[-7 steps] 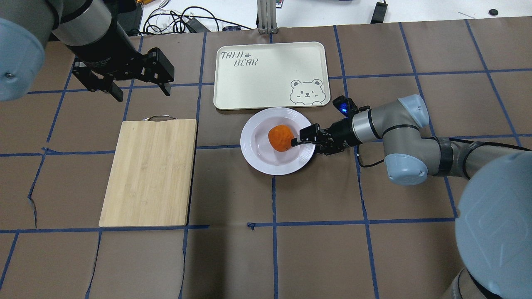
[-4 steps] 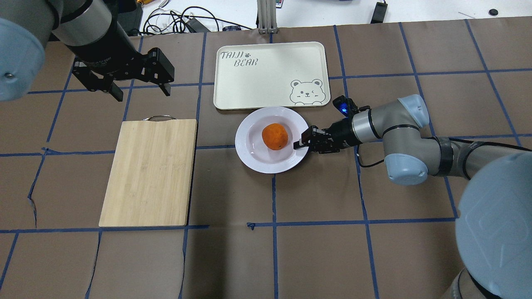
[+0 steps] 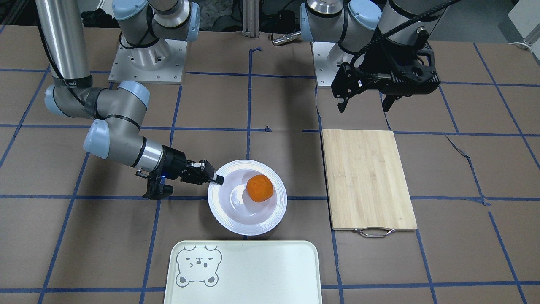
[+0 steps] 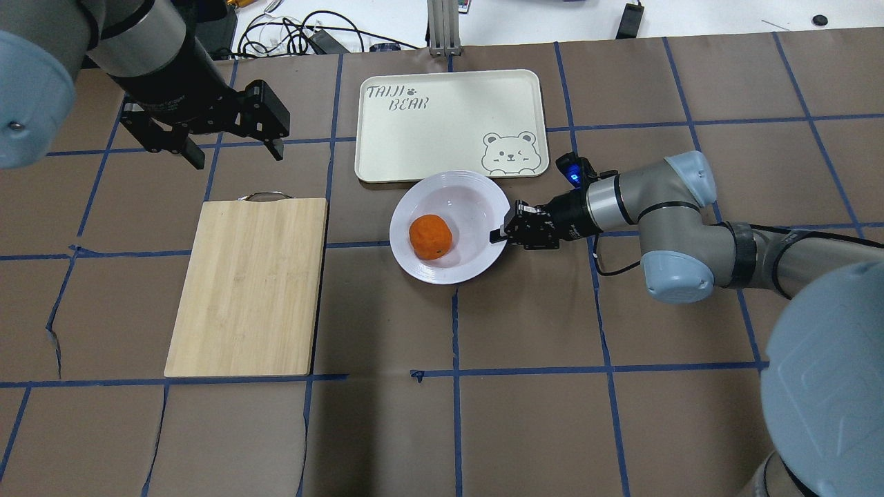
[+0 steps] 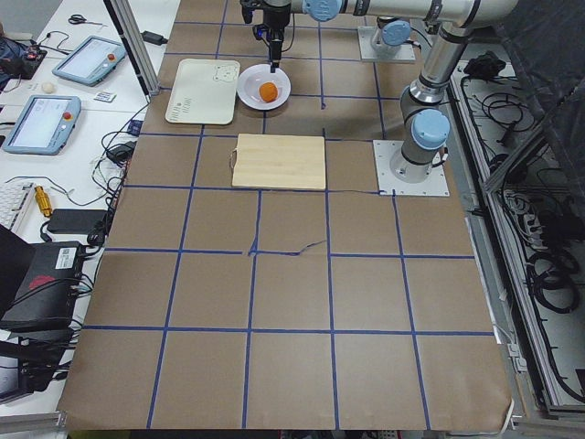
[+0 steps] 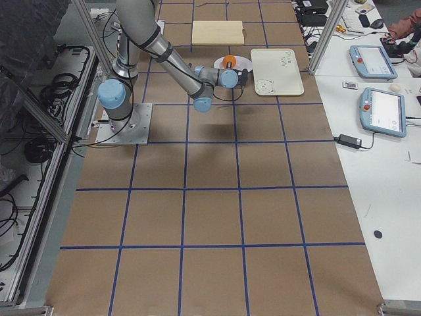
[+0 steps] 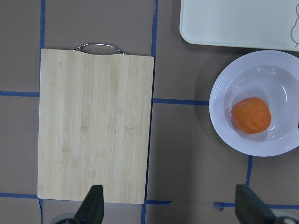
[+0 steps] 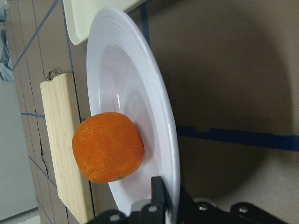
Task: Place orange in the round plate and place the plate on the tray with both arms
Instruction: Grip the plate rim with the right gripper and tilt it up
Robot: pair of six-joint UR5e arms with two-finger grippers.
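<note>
The orange [image 4: 430, 237] lies in the left part of the white round plate [image 4: 452, 276], away from my right gripper [image 4: 498, 233]. That gripper is shut on the plate's right rim, one finger above it and one below. In the right wrist view the fingers [image 8: 159, 196] pinch the rim [image 8: 159, 93] and the orange [image 8: 108, 147] sits beyond them. The plate's far edge is close to the near edge of the cream tray [image 4: 428, 138]. My left gripper [image 4: 236, 157] hangs open and empty behind the cutting board, far from the plate. From the front the orange [image 3: 259, 188], plate [image 3: 249, 228] and tray [image 3: 253, 274] all show.
A bamboo cutting board [image 4: 248, 286] with a metal handle lies left of the plate on the brown, blue-taped table. Cables and a metal post stand behind the tray. In the side views, tablets and a person's hand show on a white bench beyond the tray.
My right gripper drew back from the orange to the plate's right rim and shut on it. The plate shifted left and toward the tray; the orange rolled to its left side.
</note>
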